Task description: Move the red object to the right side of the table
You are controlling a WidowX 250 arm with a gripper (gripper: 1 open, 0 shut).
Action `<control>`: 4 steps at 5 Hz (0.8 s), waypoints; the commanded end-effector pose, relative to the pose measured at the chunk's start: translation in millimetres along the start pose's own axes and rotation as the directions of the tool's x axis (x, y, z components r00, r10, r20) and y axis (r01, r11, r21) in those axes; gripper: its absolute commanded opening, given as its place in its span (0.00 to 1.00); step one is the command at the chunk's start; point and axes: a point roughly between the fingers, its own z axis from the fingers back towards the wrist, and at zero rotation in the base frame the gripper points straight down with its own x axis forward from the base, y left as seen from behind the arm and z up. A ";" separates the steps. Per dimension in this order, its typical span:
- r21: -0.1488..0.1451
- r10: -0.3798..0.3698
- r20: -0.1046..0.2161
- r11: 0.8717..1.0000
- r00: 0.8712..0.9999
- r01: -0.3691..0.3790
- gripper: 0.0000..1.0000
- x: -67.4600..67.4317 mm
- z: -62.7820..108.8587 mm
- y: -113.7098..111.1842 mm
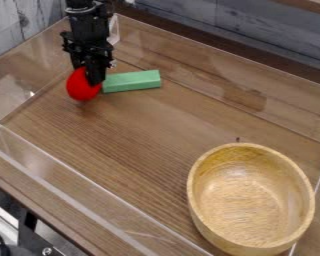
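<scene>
The red object point(80, 87), a small rounded bright red toy, is at the far left of the brown wood-grain table point(163, 140). My black gripper point(88, 78) comes down on it from above. Its fingers are shut on the toy's top right side and hide that part. The toy sits slightly higher in the view than the tabletop spot beneath it, so it looks just lifted off the wood.
A green rectangular block point(131, 82) lies right beside the toy, on its right. A round light wooden bowl point(251, 195) fills the near right corner. Clear acrylic walls point(29, 160) edge the table.
</scene>
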 end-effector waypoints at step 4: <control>-0.004 -0.096 0.165 0.995 0.982 0.098 0.00 48.9 80.8 -59.4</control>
